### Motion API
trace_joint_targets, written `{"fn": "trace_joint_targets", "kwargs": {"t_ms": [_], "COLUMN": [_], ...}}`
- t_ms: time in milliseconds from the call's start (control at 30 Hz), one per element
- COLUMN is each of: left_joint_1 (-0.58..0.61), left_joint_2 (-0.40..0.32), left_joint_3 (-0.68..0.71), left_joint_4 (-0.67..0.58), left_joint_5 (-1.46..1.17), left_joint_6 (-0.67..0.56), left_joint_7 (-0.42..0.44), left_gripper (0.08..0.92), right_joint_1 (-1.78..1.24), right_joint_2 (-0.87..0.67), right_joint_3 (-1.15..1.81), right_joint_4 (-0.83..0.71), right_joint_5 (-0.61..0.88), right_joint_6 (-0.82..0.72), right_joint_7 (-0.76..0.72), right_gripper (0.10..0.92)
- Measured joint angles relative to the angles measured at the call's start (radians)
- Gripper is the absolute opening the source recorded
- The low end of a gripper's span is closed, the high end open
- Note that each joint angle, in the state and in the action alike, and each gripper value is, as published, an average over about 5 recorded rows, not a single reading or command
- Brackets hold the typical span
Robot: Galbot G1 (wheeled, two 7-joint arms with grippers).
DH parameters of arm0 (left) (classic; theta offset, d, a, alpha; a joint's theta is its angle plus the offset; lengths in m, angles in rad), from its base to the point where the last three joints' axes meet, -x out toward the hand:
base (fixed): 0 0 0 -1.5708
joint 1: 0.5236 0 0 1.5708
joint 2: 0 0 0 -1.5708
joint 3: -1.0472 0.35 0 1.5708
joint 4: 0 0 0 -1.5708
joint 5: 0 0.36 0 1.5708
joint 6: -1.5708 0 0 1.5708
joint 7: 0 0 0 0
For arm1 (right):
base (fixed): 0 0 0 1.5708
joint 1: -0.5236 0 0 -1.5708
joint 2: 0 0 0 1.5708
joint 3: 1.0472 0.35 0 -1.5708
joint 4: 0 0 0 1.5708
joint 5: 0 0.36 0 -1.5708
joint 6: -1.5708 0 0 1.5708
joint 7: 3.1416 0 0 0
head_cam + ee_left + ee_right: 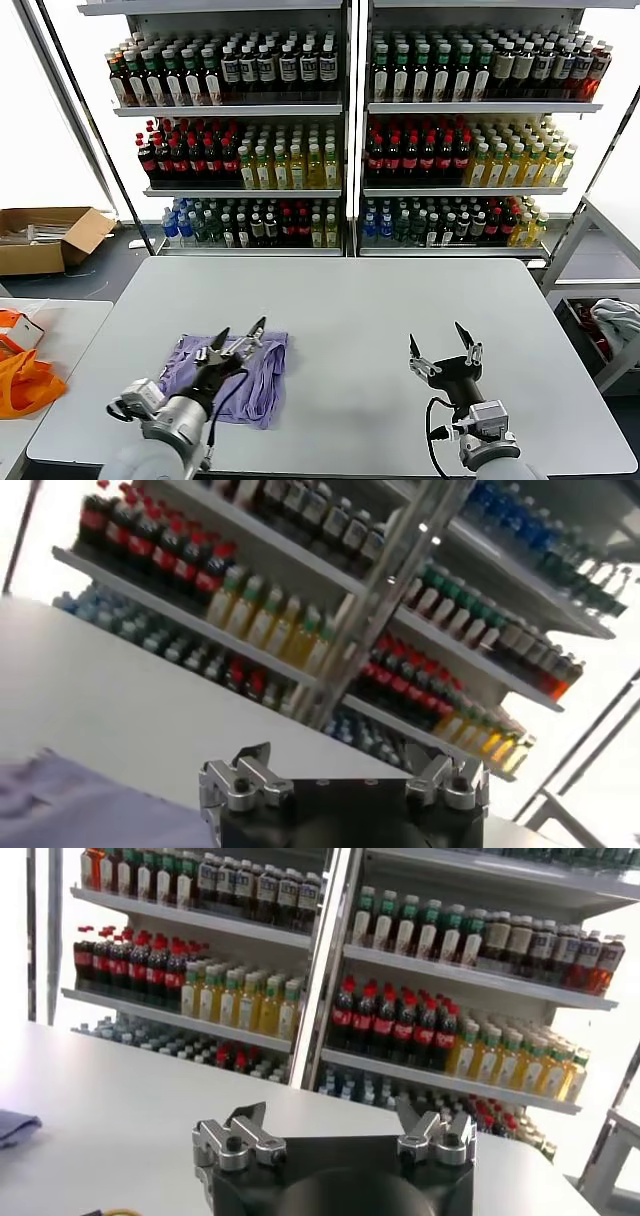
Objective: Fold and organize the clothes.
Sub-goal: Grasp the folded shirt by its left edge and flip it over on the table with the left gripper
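Jaws apart on both sides, nothing gripped. We see the left gripper (238,336) hovering over the lavender T-shirt (262,378), jaws spread wide, no cloth between them. We see the right gripper (443,349) parked over bare bench, well apart from the shirt, jaws also spread and empty.

The T-shirt lies on the grey bench (380,300), on its near-left part, bunched into a rough rectangle with wrinkles, close to the front edge. The left wrist view catches only a corner of it (70,805) beside the gripper (345,780); the right wrist view shows a sliver of fabric far off (15,1125) past its own gripper (335,1138).

We judge the shirt partly folded, not tidy yet. To do the next fold well, we would bring the left jaws down onto one clear edge, not the middle bunch, pinch all layers, then lift low and lay it over flat. The right arm could pin the far side so the cloth doesn't drag.

Around: an orange bag (22,375) on a side table to the left, a cardboard box (45,238) on the floor, and drink shelves (345,130) behind.
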Motion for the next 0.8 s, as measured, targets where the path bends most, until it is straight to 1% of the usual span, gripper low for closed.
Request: {"fn": "trace_joint_targets", "kwargs": {"t_ms": [133, 233, 500, 800], "left_joint_1": [0.008, 0.011, 0.011, 0.01], "left_joint_2": [0.036, 0.049, 0.069, 0.081], "left_joint_3": [-0.062, -0.09, -0.125, -0.15], "left_joint_4": [0.019, 0.041, 0.127, 0.222], "left_joint_5": [0.102, 0.168, 0.27, 0.304], "left_joint_6": [-0.003, -0.009, -0.028, -0.034], "left_joint_7": [0.019, 0.035, 0.079, 0.113], "left_gripper": [0.823, 0.822, 0.823, 0.823], "right_joint_1": [0.005, 0.006, -0.001, -0.014], "right_joint_2": [-0.002, -0.003, -0.007, -0.006], "right_joint_3": [-0.006, -0.007, 0.002, 0.011], "right_joint_4": [-0.011, -0.015, -0.015, -0.002], "right_joint_5": [0.004, 0.006, 0.01, 0.006], "right_joint_6": [0.006, 0.008, 0.012, 0.01], "right_joint_7": [0.0, 0.0, 0.003, 0.004], "right_gripper": [0.823, 0.823, 0.823, 0.823]}}
